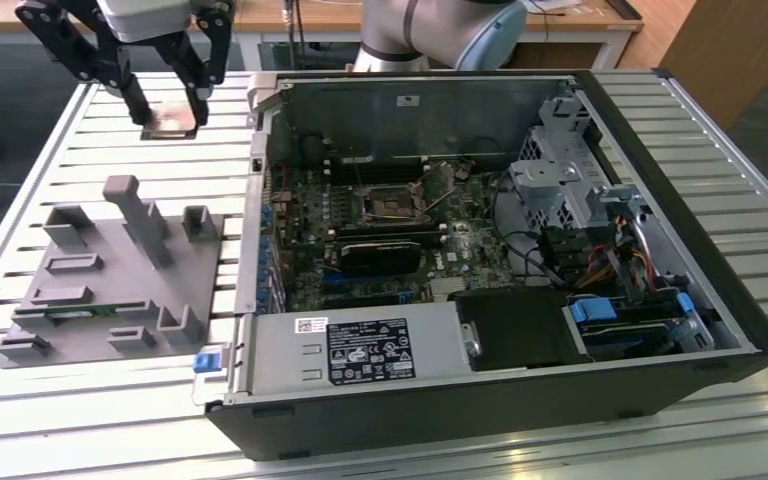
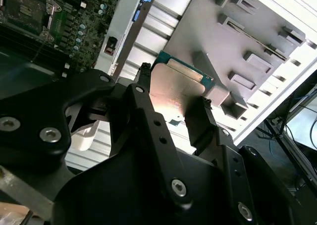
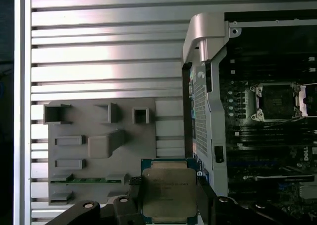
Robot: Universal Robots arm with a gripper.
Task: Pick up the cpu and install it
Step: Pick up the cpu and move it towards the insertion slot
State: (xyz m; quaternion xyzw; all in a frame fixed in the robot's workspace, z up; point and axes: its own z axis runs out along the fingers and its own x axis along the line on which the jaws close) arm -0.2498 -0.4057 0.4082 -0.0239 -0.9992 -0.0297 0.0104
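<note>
Gripper is clamped on the cpu by two opposite edges, holding it off the slatted tabletop near the far edge, on the exterior view's left of the open computer case. In the first wrist view the cpu's metal lid faces the camera, with the grey fixture tray beneath and further toward the tabletop's near edge. The motherboard socket sits inside the case, well apart from the cpu.
</note>
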